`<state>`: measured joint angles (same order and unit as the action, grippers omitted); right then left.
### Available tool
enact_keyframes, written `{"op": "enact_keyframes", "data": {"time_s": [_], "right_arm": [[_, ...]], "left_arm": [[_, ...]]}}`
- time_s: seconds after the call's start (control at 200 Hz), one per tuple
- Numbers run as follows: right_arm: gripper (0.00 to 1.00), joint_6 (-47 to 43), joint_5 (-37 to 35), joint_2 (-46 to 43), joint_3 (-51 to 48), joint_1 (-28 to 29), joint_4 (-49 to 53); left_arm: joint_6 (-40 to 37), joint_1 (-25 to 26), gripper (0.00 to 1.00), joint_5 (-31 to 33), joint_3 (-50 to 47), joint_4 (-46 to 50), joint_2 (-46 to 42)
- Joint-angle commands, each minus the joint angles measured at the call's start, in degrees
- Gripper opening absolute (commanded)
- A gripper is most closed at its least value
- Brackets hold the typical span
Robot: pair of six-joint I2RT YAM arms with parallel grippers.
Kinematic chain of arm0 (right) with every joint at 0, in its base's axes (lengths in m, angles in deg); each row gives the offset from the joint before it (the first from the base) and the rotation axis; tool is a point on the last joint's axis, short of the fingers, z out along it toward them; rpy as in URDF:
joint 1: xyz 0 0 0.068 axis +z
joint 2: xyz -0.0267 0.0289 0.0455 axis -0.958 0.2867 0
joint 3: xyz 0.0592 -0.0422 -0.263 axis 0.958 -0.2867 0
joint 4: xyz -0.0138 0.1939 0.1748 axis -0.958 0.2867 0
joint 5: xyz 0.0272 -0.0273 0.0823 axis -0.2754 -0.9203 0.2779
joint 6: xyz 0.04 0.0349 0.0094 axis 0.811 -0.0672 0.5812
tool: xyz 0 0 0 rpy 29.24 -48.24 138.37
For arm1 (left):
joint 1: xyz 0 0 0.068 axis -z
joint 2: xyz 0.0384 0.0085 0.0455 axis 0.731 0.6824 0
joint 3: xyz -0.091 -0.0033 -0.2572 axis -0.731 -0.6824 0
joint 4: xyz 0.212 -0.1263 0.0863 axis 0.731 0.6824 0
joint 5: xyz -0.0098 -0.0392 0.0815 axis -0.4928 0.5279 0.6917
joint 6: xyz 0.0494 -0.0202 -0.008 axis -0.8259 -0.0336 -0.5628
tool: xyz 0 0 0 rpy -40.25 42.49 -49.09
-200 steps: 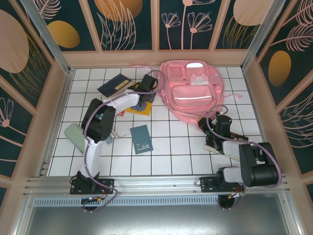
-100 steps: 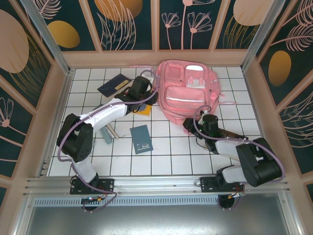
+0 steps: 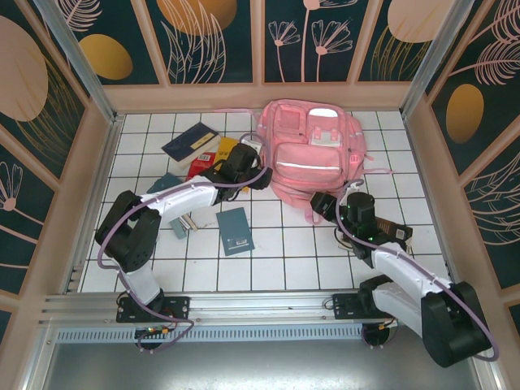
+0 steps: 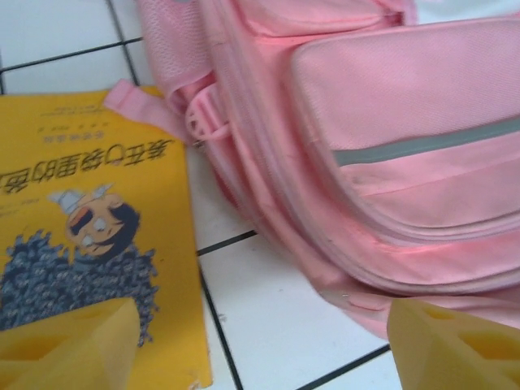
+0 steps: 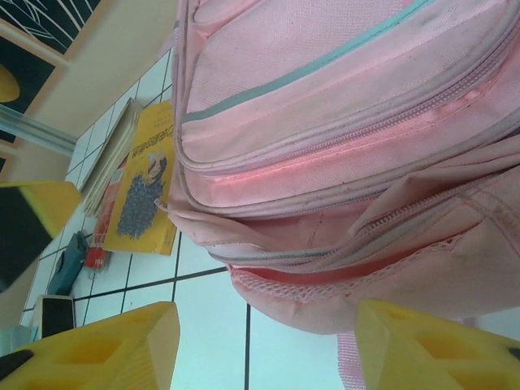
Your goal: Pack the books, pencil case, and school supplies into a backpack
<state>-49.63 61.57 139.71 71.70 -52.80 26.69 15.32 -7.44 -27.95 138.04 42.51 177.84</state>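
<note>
The pink backpack [image 3: 313, 150] lies flat at the back middle of the tiled table, front pockets up. My left gripper [image 3: 260, 175] hovers at its lower left edge, open over bare tile [image 4: 260, 349], between the yellow book [image 4: 73, 219] and the backpack [image 4: 366, 122]. My right gripper [image 3: 322, 203] sits just below the backpack's bottom edge, open and empty [image 5: 260, 349], with the mesh-edged rim of the backpack [image 5: 341, 122] just ahead of it. A navy book [image 3: 188, 140], the yellow book [image 3: 224, 149], a teal book [image 3: 235, 230] and a thick brown book [image 3: 398, 231] lie on the table.
A red piece [image 3: 199, 167], small teal items [image 3: 166, 183], a grey-teal oblong [image 3: 177, 227] and thin tan sticks [image 3: 189, 220] lie left of centre beside my left arm. Wooden walls [image 3: 97, 162] fence the table on three sides.
My right gripper went from shut to open and shifted left below the backpack. My left gripper opened wider and came off the yellow book toward the backpack's edge. The backpack shifted slightly left.
</note>
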Motion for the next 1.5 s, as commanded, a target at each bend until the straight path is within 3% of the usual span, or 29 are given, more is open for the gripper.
{"op": "enact_keyframes", "data": {"time_s": [0.0,0.18,0.305,0.405,0.54,0.666,0.836,1.011,1.211,1.496], "right_arm": [[0.61,-2.84,-0.54,-0.9,1.96,1.65,3.1],[0.64,-3.67,-2.92,5.69,6.91,9.36,0.7],[0.64,-2.15,-3.61,14.47,11.69,14.82,-3.84],[0.64,-1.42,-4.46,22.33,16.67,18.49,-5.96],[0.64,0.74,-4.42,31.53,22.21,20.71,-8.85],[0.64,2.35,-3.7,38.68,27.14,21.47,-10.49],[0.64,4.55,-4.02,47.07,33.86,21.56,-10.29],[0.63,5.99,-4.89,53.74,40.23,21.57,-8.25],[0.56,8.86,-9.41,59.54,45.65,21.14,-3.82],[0.55,11.45,-16.13,63.87,51.29,20.77,3.52]], "left_arm": [[3.2,-1.31,0.88,6.73,-1.17,-1.8,-1.34],[7.99,-7.65,0.86,4.01,-3.23,-3.24,-1.1],[10.51,-12.96,0.8,-2.12,-5.65,-7.15,-0.4],[11.64,-15.98,0.68,-6.31,-6.08,-9.11,1.73],[12.78,-19.77,0.66,-8.5,-6.83,-11.44,3.6],[14.8,-23.75,0.61,-16.37,-7.23,-14.71,6.16],[15.37,-24.39,0.54,-21.15,-7.97,-17.33,8.54],[16.22,-24.37,0.52,-20.23,-9.94,-17.83,8.88],[17.8,-24.41,0.47,-22.34,-11.99,-19.49,10.27],[20.29,-24.35,0.4,-24.43,-17.12,-23.02,7.95]]}}
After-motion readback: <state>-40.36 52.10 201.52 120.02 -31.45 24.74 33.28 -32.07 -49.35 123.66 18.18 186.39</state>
